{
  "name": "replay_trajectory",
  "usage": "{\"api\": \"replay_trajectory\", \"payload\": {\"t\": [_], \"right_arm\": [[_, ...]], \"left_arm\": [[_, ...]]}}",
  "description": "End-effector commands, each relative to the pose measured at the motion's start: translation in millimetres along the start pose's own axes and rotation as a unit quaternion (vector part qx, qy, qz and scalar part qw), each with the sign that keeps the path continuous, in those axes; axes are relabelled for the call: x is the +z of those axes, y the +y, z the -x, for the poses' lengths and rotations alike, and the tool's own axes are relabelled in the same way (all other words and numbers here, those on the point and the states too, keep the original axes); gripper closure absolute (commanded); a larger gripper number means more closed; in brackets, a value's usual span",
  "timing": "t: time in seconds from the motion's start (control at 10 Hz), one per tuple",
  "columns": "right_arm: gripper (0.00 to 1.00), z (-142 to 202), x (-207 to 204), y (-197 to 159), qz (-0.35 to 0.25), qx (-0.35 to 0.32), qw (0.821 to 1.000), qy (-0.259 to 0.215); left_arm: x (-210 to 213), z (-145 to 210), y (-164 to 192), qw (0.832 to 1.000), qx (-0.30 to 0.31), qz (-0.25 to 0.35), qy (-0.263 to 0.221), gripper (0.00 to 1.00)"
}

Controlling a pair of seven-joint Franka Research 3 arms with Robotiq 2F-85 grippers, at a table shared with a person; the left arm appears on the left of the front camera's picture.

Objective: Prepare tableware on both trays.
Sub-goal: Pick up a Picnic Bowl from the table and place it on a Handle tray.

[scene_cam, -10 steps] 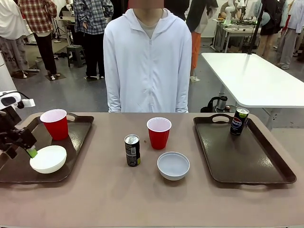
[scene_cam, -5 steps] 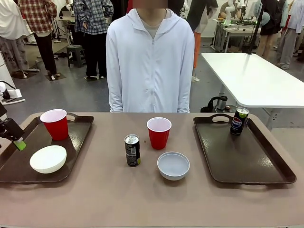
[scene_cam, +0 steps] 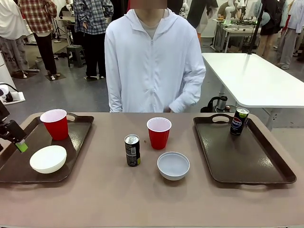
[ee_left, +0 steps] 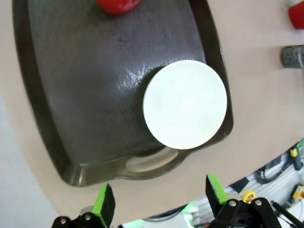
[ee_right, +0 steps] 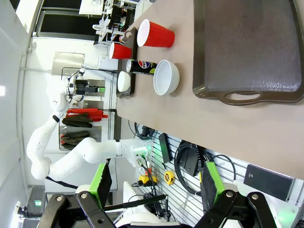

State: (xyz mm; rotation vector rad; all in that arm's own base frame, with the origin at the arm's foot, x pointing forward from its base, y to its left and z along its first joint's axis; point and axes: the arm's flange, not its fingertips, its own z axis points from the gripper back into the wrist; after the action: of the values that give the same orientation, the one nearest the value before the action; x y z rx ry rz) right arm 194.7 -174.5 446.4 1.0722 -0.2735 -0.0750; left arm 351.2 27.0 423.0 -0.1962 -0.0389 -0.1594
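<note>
The left tray point(scene_cam: 78, 135) holds a red cup point(scene_cam: 57, 124) and a whitish bowl point(scene_cam: 48, 158). My left gripper point(scene_cam: 16, 140) hovers open over that tray's left end, apart from the bowl. From the left wrist, its green-padded gripper point(ee_left: 159, 199) stands empty above the tray's handle end point(ee_left: 147, 164), and the bowl point(ee_left: 185, 103) lies beyond. Mid-table stand a dark can point(scene_cam: 132, 150), a second red cup point(scene_cam: 158, 133) and a second bowl point(scene_cam: 173, 165). The right tray point(scene_cam: 251, 161) carries one can point(scene_cam: 239, 120). My right gripper point(ee_right: 156, 183) is open and empty, well back from the right tray point(ee_right: 247, 45).
A person in a white hooded jacket point(scene_cam: 152, 61) stands at the table's far edge, hands off the table. Bare tabletop point(scene_cam: 142, 199) runs along the near side. A white table point(scene_cam: 251, 76) stands behind at the right.
My left gripper has drawn back to the left, away from the bowl on the left tray. The person has shifted an arm slightly. The tableware has not moved.
</note>
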Motion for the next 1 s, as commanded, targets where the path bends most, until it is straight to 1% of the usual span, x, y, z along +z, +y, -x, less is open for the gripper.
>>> {"api": "replay_trajectory", "payload": {"t": [0.0,0.1,0.2,0.3,0.4,0.6,0.8,0.9], "right_arm": [[0.00,0,0,0,0.000,0.000,1.000,0.000],[0.00,7,8,28,0.012,0.020,1.000,0.020],[0.00,7,3,62,0.021,0.039,0.998,0.050],[0.00,-2,-10,82,0.032,0.038,0.996,0.073],[0.00,-13,-24,96,0.059,0.032,0.994,0.085],[0.00,-26,-71,138,0.115,0.049,0.986,0.114],[0.00,-30,-132,172,0.169,0.068,0.972,0.147],[0.00,-30,-160,183,0.193,0.077,0.965,0.158]], "left_arm": [[36,-3,8,0.998,-0.019,0.056,-0.034,0.00],[60,-3,18,0.991,-0.032,0.116,-0.051,0.00],[76,2,34,0.978,-0.037,0.195,-0.066,0.00],[83,6,51,0.966,-0.033,0.246,-0.074,0.00],[84,12,67,0.957,-0.025,0.278,-0.078,0.00],[87,24,109,0.928,-0.012,0.363,-0.083,0.00],[80,36,160,0.901,0.034,0.423,-0.096,0.00],[78,40,182,0.887,0.045,0.448,-0.106,0.00]]}}
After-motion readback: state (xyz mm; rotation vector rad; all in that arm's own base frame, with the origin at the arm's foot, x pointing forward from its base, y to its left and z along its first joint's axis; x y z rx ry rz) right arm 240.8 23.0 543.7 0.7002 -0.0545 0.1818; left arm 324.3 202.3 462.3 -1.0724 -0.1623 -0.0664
